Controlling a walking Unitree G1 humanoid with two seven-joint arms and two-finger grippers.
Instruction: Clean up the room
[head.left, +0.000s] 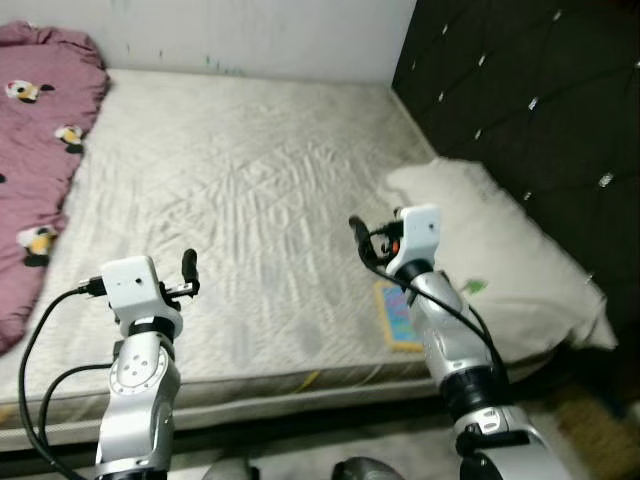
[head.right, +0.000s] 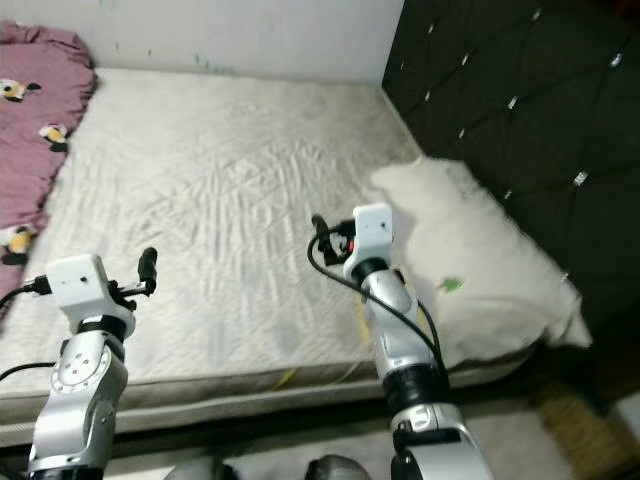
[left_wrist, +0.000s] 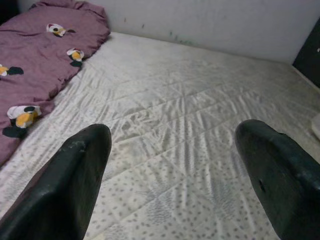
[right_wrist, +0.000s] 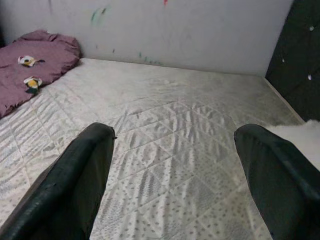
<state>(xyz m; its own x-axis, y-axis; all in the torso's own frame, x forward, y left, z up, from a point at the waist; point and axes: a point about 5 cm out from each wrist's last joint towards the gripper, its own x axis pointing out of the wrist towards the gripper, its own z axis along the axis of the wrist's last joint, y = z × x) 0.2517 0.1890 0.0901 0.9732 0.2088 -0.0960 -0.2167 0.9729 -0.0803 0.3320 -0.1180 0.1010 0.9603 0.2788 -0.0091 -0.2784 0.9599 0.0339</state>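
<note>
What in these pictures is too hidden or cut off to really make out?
- Flat colourful item on the mattress: in the left eye view the right arm covers part of it, so what it is stays unclear.
- Small green thing on the white pillow: too small to identify.
- Purple blanket: cut off by the left edge.
- Dark shapes at the bottom edge: cropped, unidentifiable.

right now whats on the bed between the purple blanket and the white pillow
Bare quilted mattress in the left eye view, between purple blanket and white pillow.

bare mattress (head.left: 250, 200) middle open, purple blanket (head.left: 40, 130) left, pillow (head.left: 500, 250) right
</note>
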